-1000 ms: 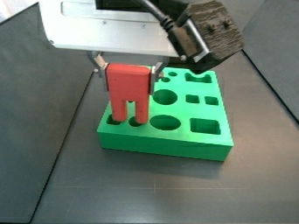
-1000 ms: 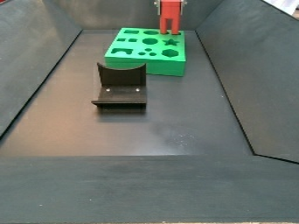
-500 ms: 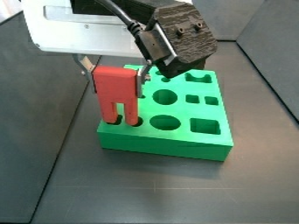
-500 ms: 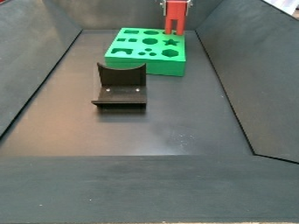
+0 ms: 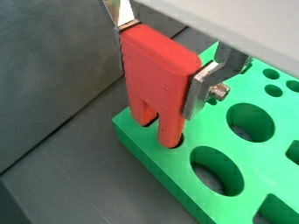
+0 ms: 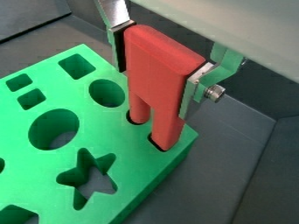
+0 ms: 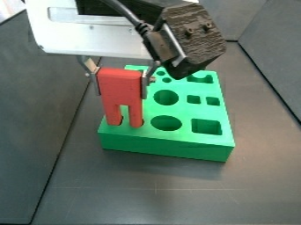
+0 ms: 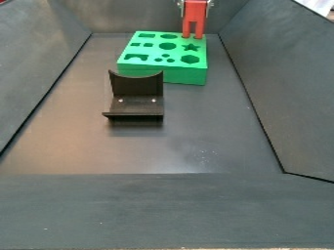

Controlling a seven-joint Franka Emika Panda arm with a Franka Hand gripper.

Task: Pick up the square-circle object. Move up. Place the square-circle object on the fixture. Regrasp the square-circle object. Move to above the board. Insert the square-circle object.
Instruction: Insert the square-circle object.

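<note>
The red square-circle object (image 5: pixel 156 77) stands upright with its two prongs just over holes at a corner of the green board (image 5: pixel 239 153). It also shows in the wrist view (image 6: pixel 156 79) and both side views (image 7: pixel 119 95) (image 8: pixel 192 17). My gripper (image 5: pixel 167 54) is shut on the object's upper body, one silver finger (image 5: pixel 207 81) on each side. The same grip shows in the wrist view (image 6: pixel 163 59). The board lies on the floor in both side views (image 7: pixel 194 123) (image 8: pixel 163 56). The dark fixture (image 8: pixel 135 93) stands in front of the board, apart from it.
Dark sloped walls (image 8: pixel 46 88) enclose the grey floor (image 8: pixel 170 146). The board carries several open holes, among them a star (image 6: pixel 91 171) and round holes (image 5: pixel 214 166). The arm's black wrist (image 7: pixel 188 39) hangs over the board.
The gripper with the red object has shifted slightly sideways over the board's corner. The prongs are just over the holes.
</note>
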